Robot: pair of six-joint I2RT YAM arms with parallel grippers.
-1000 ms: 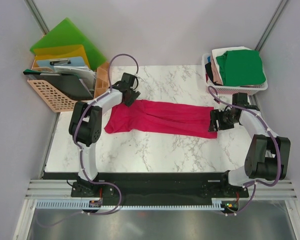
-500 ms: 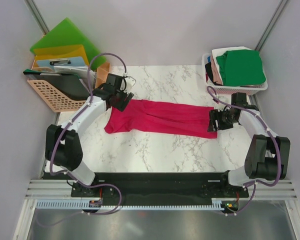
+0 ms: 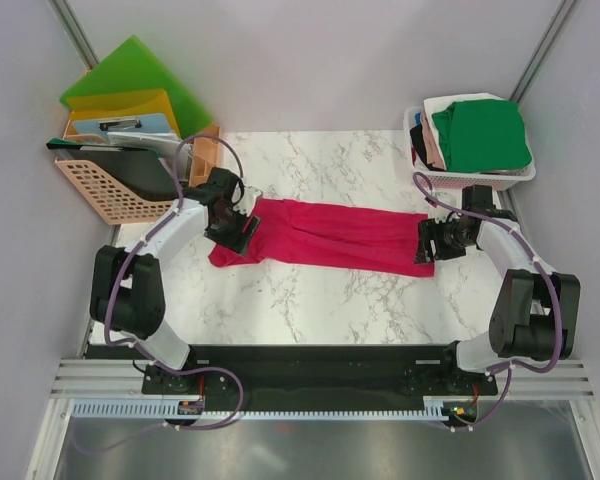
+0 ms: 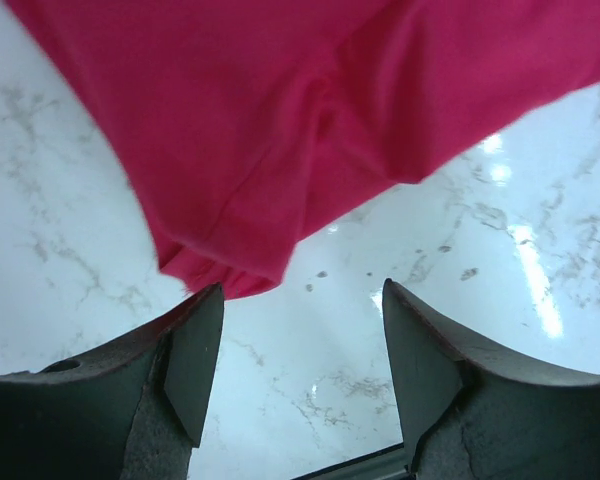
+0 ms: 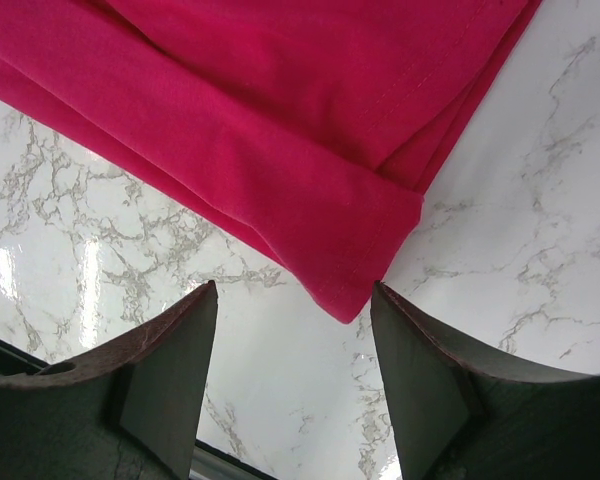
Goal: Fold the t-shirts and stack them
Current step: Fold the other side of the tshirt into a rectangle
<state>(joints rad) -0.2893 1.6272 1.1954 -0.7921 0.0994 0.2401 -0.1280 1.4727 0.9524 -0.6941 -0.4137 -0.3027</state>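
Entry: you are bringing the left gripper (image 3: 238, 230) down to the shirt's (image 3: 325, 235) left end, the right gripper (image 3: 424, 245) waiting opposite, both open-jawed and empty, next fold pending.

Cloth: crimson-pink t-shirt (image 4: 280, 130) fills the upper view, folded, one rounded corner hanging lowest.
Gripper: left gripper (image 4: 302, 350) spread apart, nothing between its dark fingers (image 4: 195, 370).
Surface: glossy white marble table (image 4: 500, 260), glare spots at right.
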